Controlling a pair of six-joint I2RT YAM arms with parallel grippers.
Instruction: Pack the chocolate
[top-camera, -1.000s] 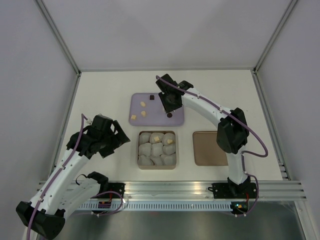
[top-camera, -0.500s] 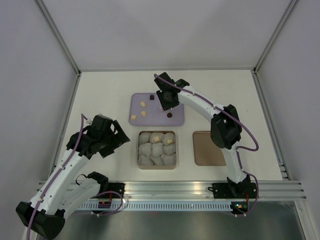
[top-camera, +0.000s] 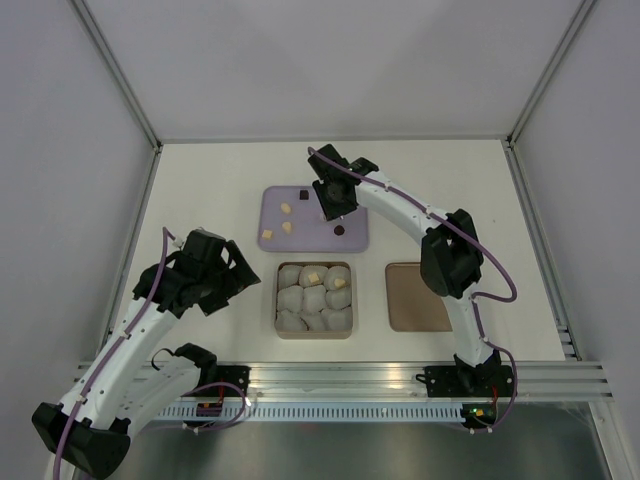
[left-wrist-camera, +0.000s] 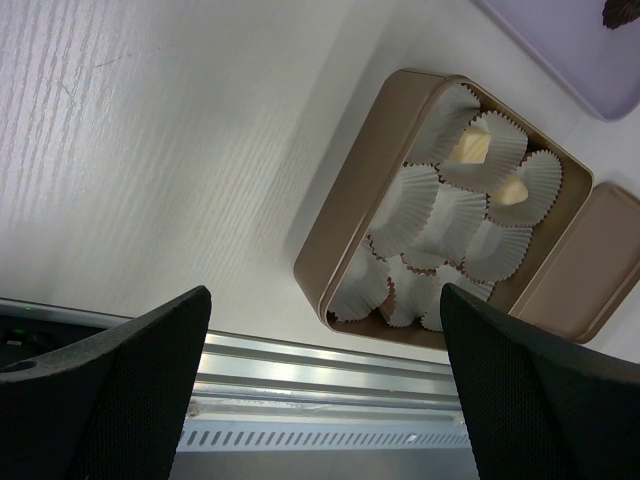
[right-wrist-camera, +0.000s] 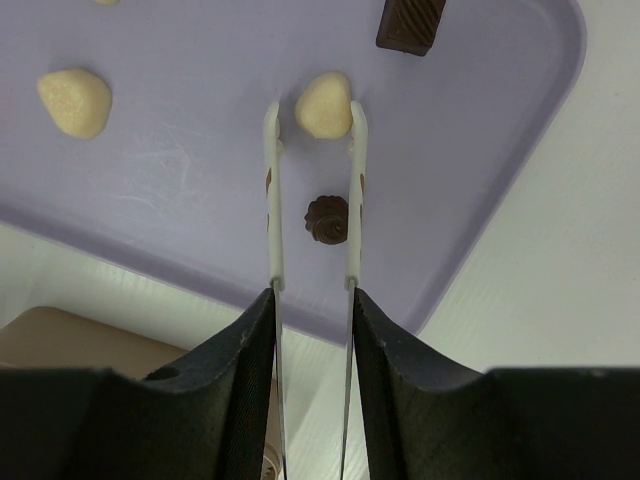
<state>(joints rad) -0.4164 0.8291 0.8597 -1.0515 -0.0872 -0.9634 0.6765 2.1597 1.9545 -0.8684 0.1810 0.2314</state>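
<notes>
1. From overhead, the right pincer (top-camera: 328, 212) hangs over the purple tray (top-camera: 355, 242) at the far middle of the table (top-camera: 200, 180). Its own head hides the tips there, so that view does not show how far apart the fingers are.
2. The right wrist view fills this in. The two thin white fingers (right-wrist-camera: 273, 200) stand narrowly parted and straddle a cream chocolate (right-wrist-camera: 325, 104) at their tips. One finger looks to be touching it, while a sliver of tray shows at the other, so it is not pinched.
3. Further back between the same fingers lies a dark round chocolate (right-wrist-camera: 326, 219).
4. A dark square chocolate (right-wrist-camera: 410, 22) sits near the tray's rim, and a second cream piece (right-wrist-camera: 74, 101) lies off to one side.
5. The left wrist view shows the left pincer (left-wrist-camera: 325, 295) spread wide and holding nothing, above bare table beside the box (left-wrist-camera: 345, 215).
6. In that view the box's white paper cups (left-wrist-camera: 440, 225) are clear, and two packed cream chocolates (left-wrist-camera: 468, 148) sit in neighbouring cups. Overhead they are only pale specks.
7. The brown lid (top-camera: 420, 296) lies beside the box.
</notes>
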